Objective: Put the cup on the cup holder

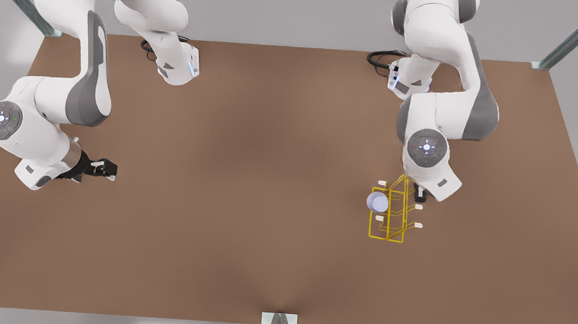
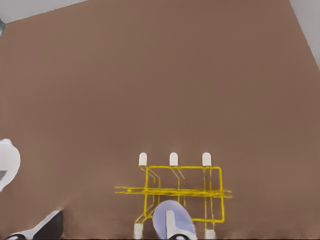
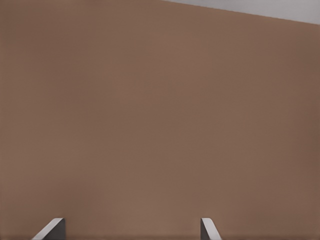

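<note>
The lavender-blue cup (image 1: 377, 202) hangs on the middle peg of one side of the yellow wire cup holder (image 1: 391, 225), which stands upright at the front view's right. From the left wrist view the cup (image 2: 172, 220) sits over a white-tipped peg of the cup holder (image 2: 175, 191). My left gripper (image 1: 420, 194) hovers just behind the rack, apart from the cup and open; one of its fingertips (image 2: 50, 226) shows at the frame edge. Far off at the front view's left, my right gripper (image 1: 109, 170) waits open over bare table, its gripper (image 3: 130, 229) holding nothing.
The brown table (image 1: 267, 181) stretches wide between the two arms. Both arm bases and their cables (image 1: 382, 59) stand at the far edge. Metal frame posts (image 1: 572, 39) rise at the table's far corners.
</note>
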You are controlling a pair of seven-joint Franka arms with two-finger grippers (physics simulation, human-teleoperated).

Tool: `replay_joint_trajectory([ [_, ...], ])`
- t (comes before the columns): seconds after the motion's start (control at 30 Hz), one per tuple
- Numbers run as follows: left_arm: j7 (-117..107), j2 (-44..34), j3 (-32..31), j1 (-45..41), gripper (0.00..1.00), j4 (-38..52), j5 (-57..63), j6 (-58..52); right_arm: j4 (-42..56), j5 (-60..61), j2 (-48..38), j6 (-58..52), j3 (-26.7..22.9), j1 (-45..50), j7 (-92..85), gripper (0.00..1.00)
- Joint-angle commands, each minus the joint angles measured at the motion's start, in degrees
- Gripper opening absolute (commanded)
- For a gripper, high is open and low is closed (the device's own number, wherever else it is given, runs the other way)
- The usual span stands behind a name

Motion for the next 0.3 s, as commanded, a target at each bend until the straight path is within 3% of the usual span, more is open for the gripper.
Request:
replay_joint_trajectory([
  [0.0,86.65,-6.72,-30.27,22.72,1.0,1.98,5.09,-9.13,0.03,0.07,-0.03,-0.01,0.01,-0.01,-0.5,1.0],
  [0.03,86.29,-10.23,-45.23,34.61,1.0,-1.52,10.46,-2.29,0.03,0.07,-0.03,-0.01,0.01,-0.01,-0.5,1.0],
  [0.07,86.03,-17.87,-47.54,37.09,1.0,-15.38,10.56,11.67,0.03,0.16,-0.03,-0.01,0.01,-0.01,-0.5,1.0],
  [0.1,84.8,-18.68,-47.28,37.0,1.0,-17.98,10.3,11.97,0.03,0.07,-0.03,-0.01,0.01,-0.01,-0.5,1.0],
  [0.2,84.89,-14.9,-46.92,37.09,1.0,-7.79,9.68,-3.49,0.03,0.07,0.06,-0.01,0.01,-0.01,-0.5,1.0],
  [0.27,84.98,-14.02,-46.75,37.35,1.0,-7.16,8.18,-4.91,0.03,0.16,0.06,-0.01,0.01,-0.01,-0.59,1.0],
])
